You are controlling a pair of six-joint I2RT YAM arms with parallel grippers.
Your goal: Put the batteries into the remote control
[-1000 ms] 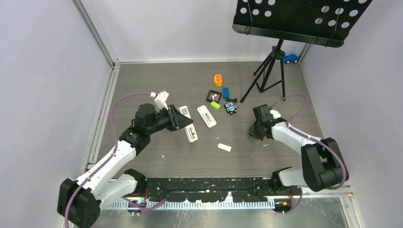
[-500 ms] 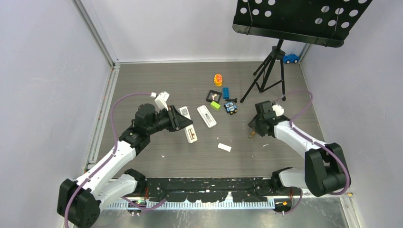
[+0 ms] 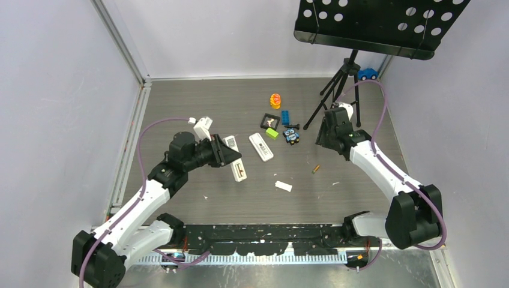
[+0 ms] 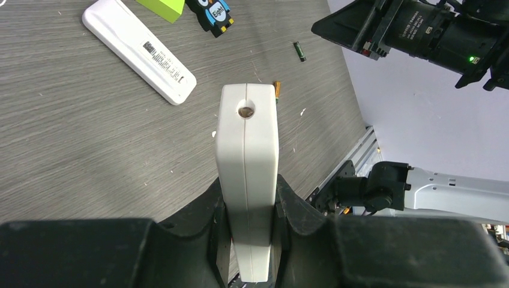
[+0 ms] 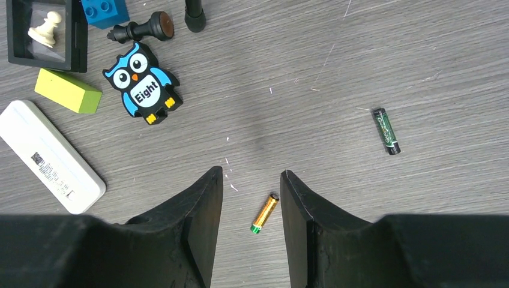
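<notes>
Remote control (image 4: pixel 247 144) grasped edge-on by left hand (image 4: pixel 247 201), right hand (image 5: pixel 251 189) released above orange battery (image 5: pixel 264 213) on desk (image 5: pixel 360 48), dark battery (image 5: pixel 386 131) nearby.

Right gripper (image 5: pixel 250 177): near battery (image 5: pixel 265 213) lies on the table (image 5: pixel 360 48), in line with the gap between my fingers, touching neither. Far battery (image 5: pixel 386 131) lies ahead and to my right. Owl figure (image 5: pixel 144 84) ahead-left; block (image 5: pixel 67 91) left of it; slim remote (image 5: pixel 51 157) at far left, nearer me than the block.
Left gripper (image 4: pixel 248 201): remote control (image 4: pixel 247 138) sits between my fingers, projecting forward over the table.
</notes>
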